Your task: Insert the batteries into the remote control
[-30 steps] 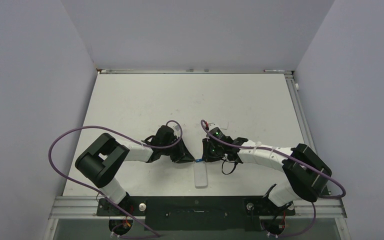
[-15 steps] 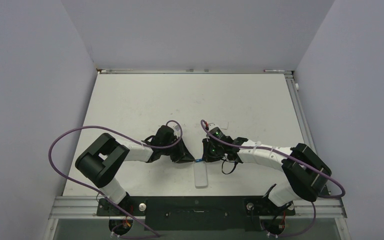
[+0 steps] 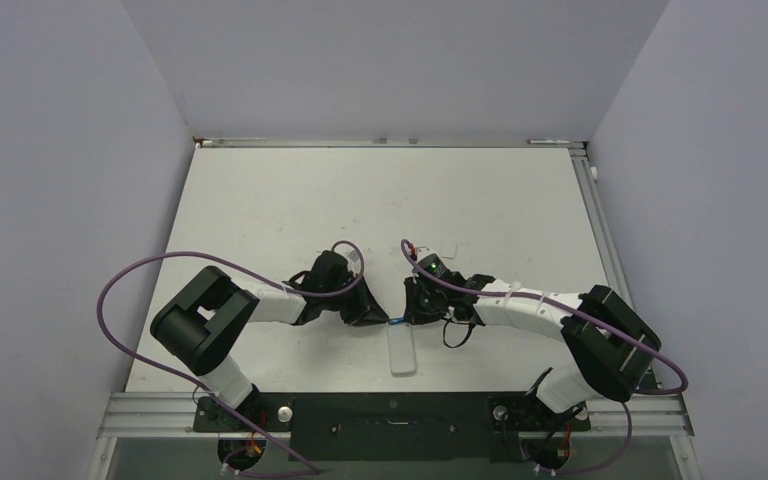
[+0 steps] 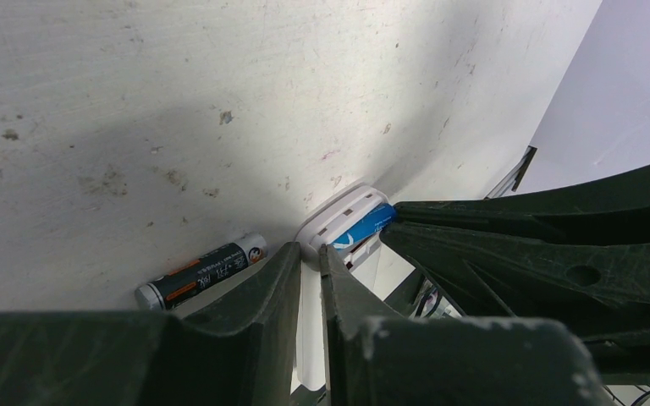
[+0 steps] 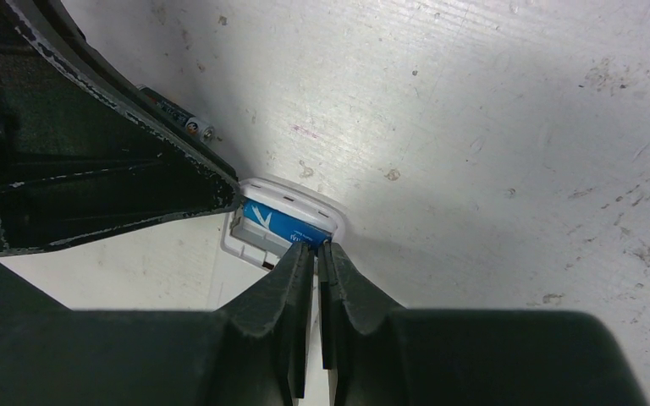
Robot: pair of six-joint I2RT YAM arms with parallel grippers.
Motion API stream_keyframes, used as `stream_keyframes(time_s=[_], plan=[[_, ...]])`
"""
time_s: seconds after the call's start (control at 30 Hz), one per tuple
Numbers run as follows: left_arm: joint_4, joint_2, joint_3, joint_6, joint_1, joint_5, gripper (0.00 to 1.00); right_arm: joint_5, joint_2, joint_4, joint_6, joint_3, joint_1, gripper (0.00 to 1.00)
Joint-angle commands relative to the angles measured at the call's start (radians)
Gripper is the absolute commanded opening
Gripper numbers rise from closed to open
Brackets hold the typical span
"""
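Observation:
The white remote control (image 3: 400, 352) lies back up near the table's front edge, with its battery bay open at the far end. The blue battery (image 5: 278, 225) lies in that bay (image 4: 364, 227). My right gripper (image 5: 315, 248) is shut, its tips touching the blue battery's end; in the top view it (image 3: 412, 313) is just right of the bay. My left gripper (image 4: 309, 251) is shut, its tips against the remote's far corner (image 3: 374, 319). The dark battery (image 4: 201, 271) lies loose on the table left of the remote, also in the right wrist view (image 5: 178, 114); the top view hides it.
A tiny white square plastic piece (image 3: 450, 247) lies on the table behind the right wrist. The grey walls stand at the left, right and back. The metal rail (image 3: 390, 412) with the arm bases runs along the front edge.

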Motion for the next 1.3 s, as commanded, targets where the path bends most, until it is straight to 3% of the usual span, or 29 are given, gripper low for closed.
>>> stream_keyframes(time_s=[0.0,1.27], plan=[[0.046,-0.009,0.012,-0.004,-0.003,0.009,0.11,-0.027,0.032,0.037,0.010,0.012,0.015,0.09],[0.074,-0.028,-0.015,-0.002,-0.002,0.027,0.11,0.195,0.226,-0.218,-0.068,0.219,0.186,0.09]])
